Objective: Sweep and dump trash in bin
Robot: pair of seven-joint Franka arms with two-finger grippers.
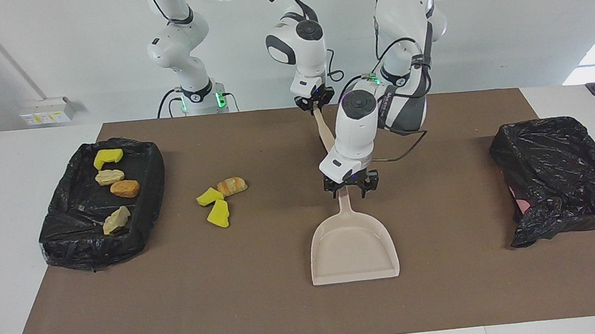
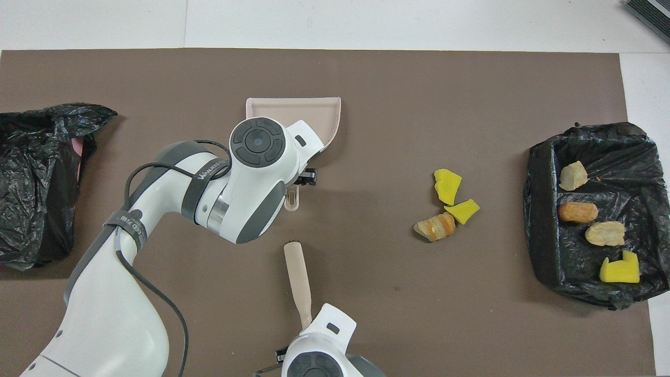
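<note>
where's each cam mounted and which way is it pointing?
Facing view: high across the table, looking at the robots; both arms show in part, left tool over the dustpan handle, right tool on the brush.
Overhead view: above the robots' end, looking steeply down and forward; left arm, right wrist only.
Shared: dustpan, brush, loose trash, both black bags, half a turn apart.
</note>
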